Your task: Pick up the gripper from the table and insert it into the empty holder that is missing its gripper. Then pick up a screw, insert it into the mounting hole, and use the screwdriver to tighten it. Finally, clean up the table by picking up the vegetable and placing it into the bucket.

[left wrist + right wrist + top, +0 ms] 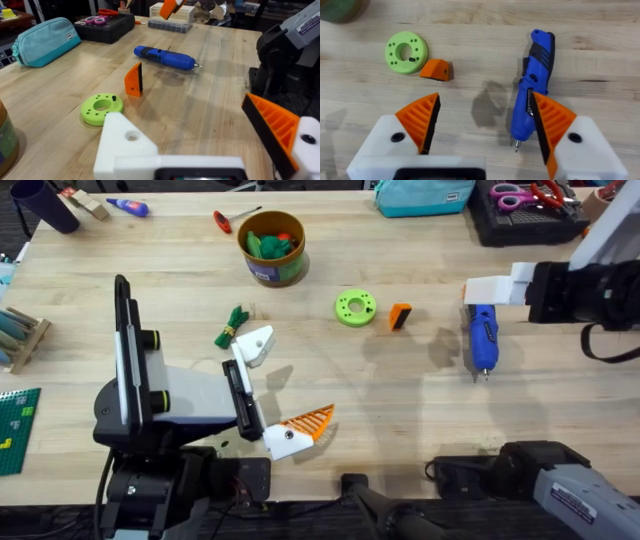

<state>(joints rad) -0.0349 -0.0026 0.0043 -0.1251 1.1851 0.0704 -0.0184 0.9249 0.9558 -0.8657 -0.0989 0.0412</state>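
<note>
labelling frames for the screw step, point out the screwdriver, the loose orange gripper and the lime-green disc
screwdriver (536, 90): right wrist view, on the blue body.
loose orange gripper (132, 81): left wrist view, on its orange face.
lime-green disc (354, 307): overhead view, on its ring.

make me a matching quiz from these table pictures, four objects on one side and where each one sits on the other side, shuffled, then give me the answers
Things:
1. vegetable
2. gripper
3. screwdriver
4. bucket

Places:
A. beside the lime-green disc, towards the right arm
B. far side of the table, near the red-handled tool
C. next to the holder on the left arm
D. lying flat below the right gripper

Pairs: 1-C, 2-A, 3-D, 4-B
</note>
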